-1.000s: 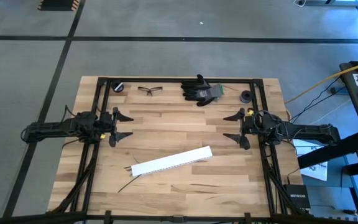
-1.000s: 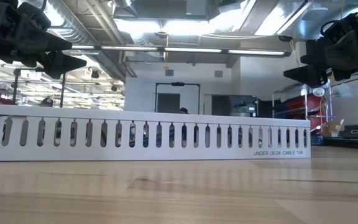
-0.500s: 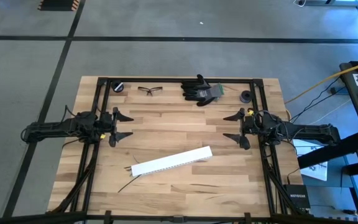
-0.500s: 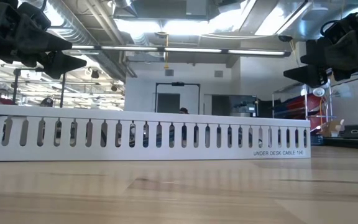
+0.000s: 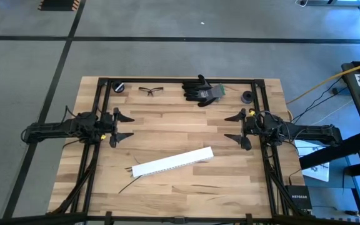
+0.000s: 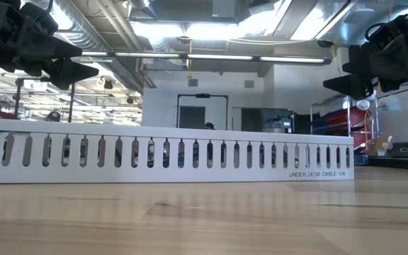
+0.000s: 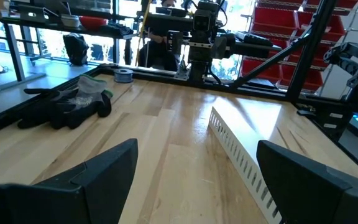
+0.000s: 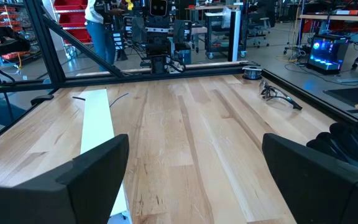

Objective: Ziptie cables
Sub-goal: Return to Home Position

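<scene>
We find the cables (image 5: 127, 185) almost wholly shut inside the white duct (image 5: 172, 162), which lies slantwise on the table (image 5: 180, 125) nearer its front edge, between the two arms and touched by neither. Only thin dark tails show at the duct's left end, curling onto the wood. We judge them light, limp and springy: gripped at a tail they would bend and slide out rather than lift anything. The duct looks like stiff, light, smooth plastic with thin slotted walls, so we would take it across its narrow width near the middle, gently, since the lid may pop or slip.

The left gripper (image 5: 127, 125) hangs over the table's left side with its fingers spread wide and empty; the right gripper (image 5: 230, 128) mirrors it on the right, equally wide, holding nothing.

We cannot see the zip tie, nor how the cables lie inside: the slots in the low view show only the room behind. How many cables there are we cannot tell
</scene>
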